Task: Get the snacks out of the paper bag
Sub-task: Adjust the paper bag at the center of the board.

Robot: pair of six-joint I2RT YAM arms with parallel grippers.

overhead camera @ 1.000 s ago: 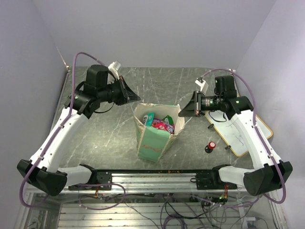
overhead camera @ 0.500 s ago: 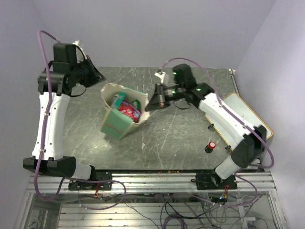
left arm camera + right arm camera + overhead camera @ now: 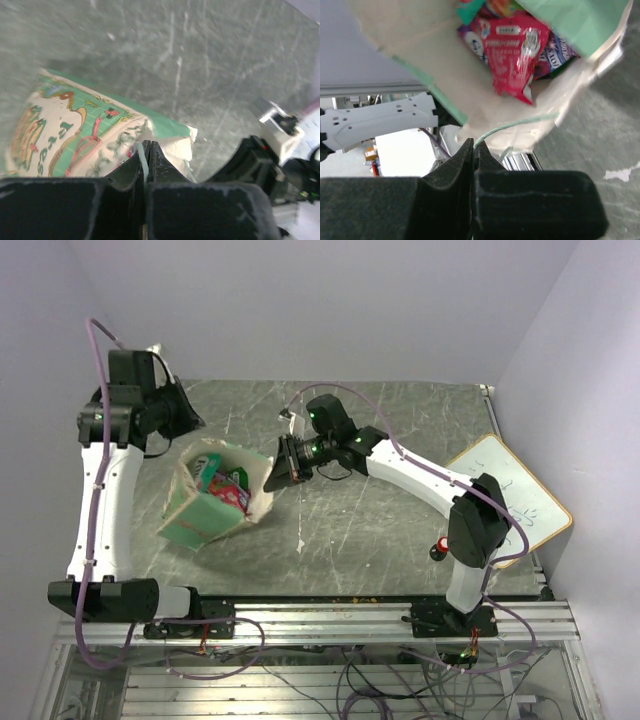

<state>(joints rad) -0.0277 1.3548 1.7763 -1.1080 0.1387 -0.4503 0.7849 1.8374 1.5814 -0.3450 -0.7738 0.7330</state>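
Observation:
The paper bag (image 3: 205,508) hangs tilted over the left part of the table, held between both grippers by its string handles. The snacks (image 3: 228,486) lie inside its open mouth. My left gripper (image 3: 190,426) is shut on one string handle at the bag's far left rim; the left wrist view shows the pale string pinched between the fingertips (image 3: 146,146) above the bag's printed side (image 3: 75,127). My right gripper (image 3: 274,468) is shut on the other handle (image 3: 520,125) at the right rim. The right wrist view looks into the bag (image 3: 435,55) at a red packet (image 3: 515,47) and a purple one (image 3: 561,54).
A wood-framed whiteboard (image 3: 512,496) lies at the right edge of the table. A small red-topped black knob (image 3: 442,546) stands near it. A metal rail (image 3: 330,610) runs along the front edge. Walls close off the back and both sides.
Both arms have swung left with the bag held between them. The bag has gone from the table's middle to the left and tipped over further.

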